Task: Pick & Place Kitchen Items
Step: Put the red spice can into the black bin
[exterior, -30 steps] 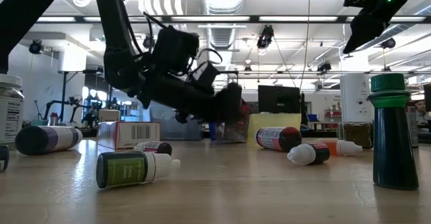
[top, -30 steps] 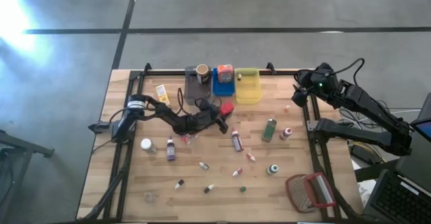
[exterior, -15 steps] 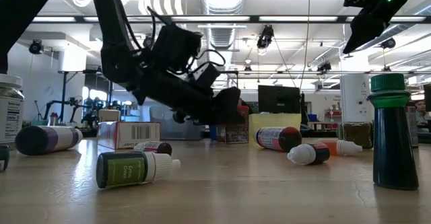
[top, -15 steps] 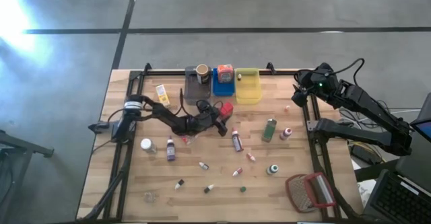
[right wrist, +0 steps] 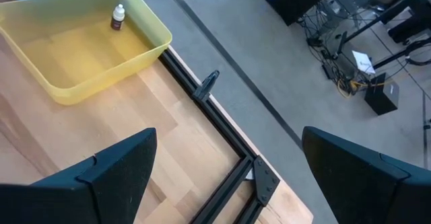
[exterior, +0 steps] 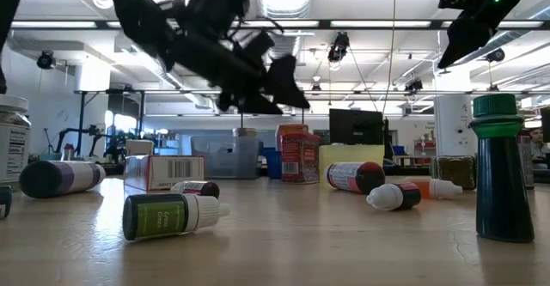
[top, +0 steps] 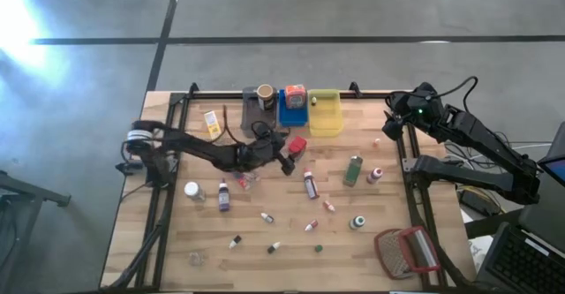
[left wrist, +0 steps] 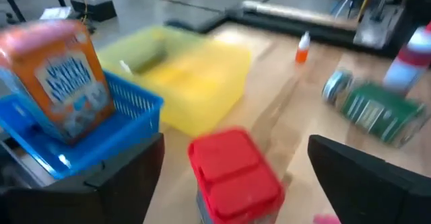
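Now the left hand (top: 284, 155), fingers spread and empty above the red-capped jar (top: 297, 143) standing mid-frame beside the yellow plastic bin (top: 325, 123), should lift straight clear without toppling it.

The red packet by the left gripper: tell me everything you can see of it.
The red packet stands upright on the wooden table, just in front of the yellow bin and the blue bin. It has a red, lid-like top and printed sides, as the low view shows. The left gripper, fingers open, hovers above it without touching. Nothing else touches it.
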### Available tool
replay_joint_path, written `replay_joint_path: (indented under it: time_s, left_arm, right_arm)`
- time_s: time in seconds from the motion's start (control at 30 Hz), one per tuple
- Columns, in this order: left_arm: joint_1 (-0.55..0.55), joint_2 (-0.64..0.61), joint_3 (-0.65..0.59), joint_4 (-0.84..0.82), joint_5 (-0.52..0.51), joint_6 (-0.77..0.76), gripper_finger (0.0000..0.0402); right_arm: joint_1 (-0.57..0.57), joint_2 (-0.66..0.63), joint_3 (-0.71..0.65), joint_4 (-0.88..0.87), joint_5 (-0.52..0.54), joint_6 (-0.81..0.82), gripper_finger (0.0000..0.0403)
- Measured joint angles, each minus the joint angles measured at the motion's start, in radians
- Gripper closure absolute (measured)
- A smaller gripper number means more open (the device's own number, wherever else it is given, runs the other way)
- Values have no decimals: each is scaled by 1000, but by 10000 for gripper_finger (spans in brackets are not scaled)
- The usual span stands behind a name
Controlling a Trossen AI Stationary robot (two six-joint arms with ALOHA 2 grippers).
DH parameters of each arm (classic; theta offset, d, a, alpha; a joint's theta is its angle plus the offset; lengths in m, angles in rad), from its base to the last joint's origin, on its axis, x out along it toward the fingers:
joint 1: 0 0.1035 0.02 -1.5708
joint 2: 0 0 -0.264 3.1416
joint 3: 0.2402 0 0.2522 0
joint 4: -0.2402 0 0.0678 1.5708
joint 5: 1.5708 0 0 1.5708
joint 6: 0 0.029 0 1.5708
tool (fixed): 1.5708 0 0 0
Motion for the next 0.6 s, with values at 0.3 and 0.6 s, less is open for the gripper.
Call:
replay_joint_path:
  time_s: [0.3,0.6]
  left_arm:
    - [-1,-175,53,-7,31,-50,26]
    - [23,-185,358,-577,33,-250,26]
  right_arm:
    - [0,0,0,0,0,-3,37]
    - [0,0,0,0,0,-2,37]
